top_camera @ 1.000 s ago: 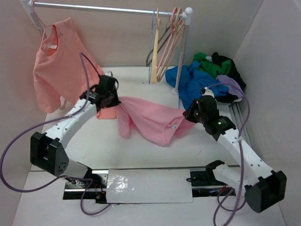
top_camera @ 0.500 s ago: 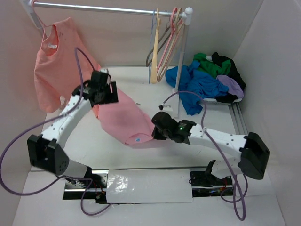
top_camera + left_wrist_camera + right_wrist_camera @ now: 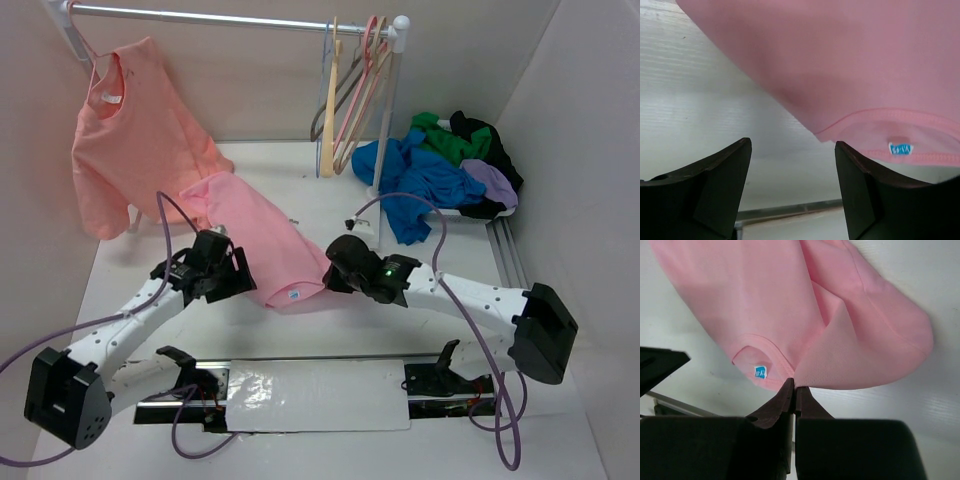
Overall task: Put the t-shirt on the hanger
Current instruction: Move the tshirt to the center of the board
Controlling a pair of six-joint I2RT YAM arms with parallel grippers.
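Observation:
The bubblegum-pink t-shirt (image 3: 258, 232) lies crumpled, partly on the white table, its teal label (image 3: 291, 295) at the near end. My right gripper (image 3: 328, 272) is shut on the shirt's edge (image 3: 812, 377), just right of the label (image 3: 760, 371). My left gripper (image 3: 240, 275) is open at the shirt's near-left side. In the left wrist view the gripper (image 3: 792, 145) has only bare table between its fingers, and the shirt's hem (image 3: 875, 117) lies just beyond. A thin greyish wire hanger (image 3: 318, 122) hangs on the rail among thicker ones.
A salmon-orange shirt (image 3: 130, 140) hangs at the rail's left end. Cream and pink hangers (image 3: 352, 90) hang by the right post (image 3: 390, 100). A heap of blue, green and lilac garments (image 3: 440, 170) lies at the back right. Side walls close in the table.
My left gripper opened, let go of the t-shirt and drew back toward the near edge. The shirt's far part sank onto the table. The right gripper swung left, still holding it.

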